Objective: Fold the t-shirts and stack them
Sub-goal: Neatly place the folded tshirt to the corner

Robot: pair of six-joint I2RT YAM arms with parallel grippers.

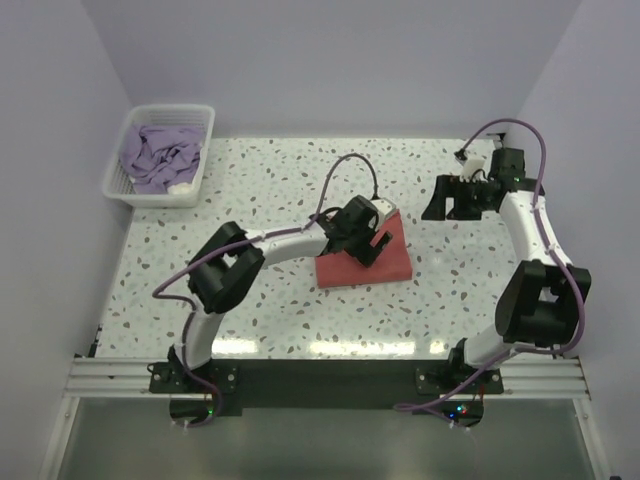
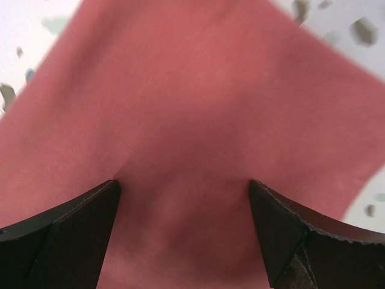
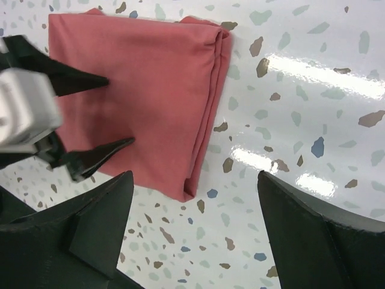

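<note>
A coral-red t-shirt (image 1: 392,262) lies folded into a compact rectangle in the middle of the table (image 1: 260,180). My left gripper (image 1: 372,245) hovers right over it, jaws open, with only red cloth (image 2: 192,102) below and nothing pinched between the fingers. In the right wrist view the folded shirt (image 3: 150,96) shows its layered edge on the right, and the left gripper (image 3: 120,109) stands open on top of it. My right gripper (image 3: 195,177) is open above bare table beside the shirt's far corner. A pale lavender t-shirt (image 1: 158,155) lies crumpled in the basket.
The white lattice basket (image 1: 207,140) sits at the table's far left corner. Pale walls close in the back and both sides. The right arm (image 1: 530,230) bends along the right side, its gripper (image 1: 447,200) right of the red shirt.
</note>
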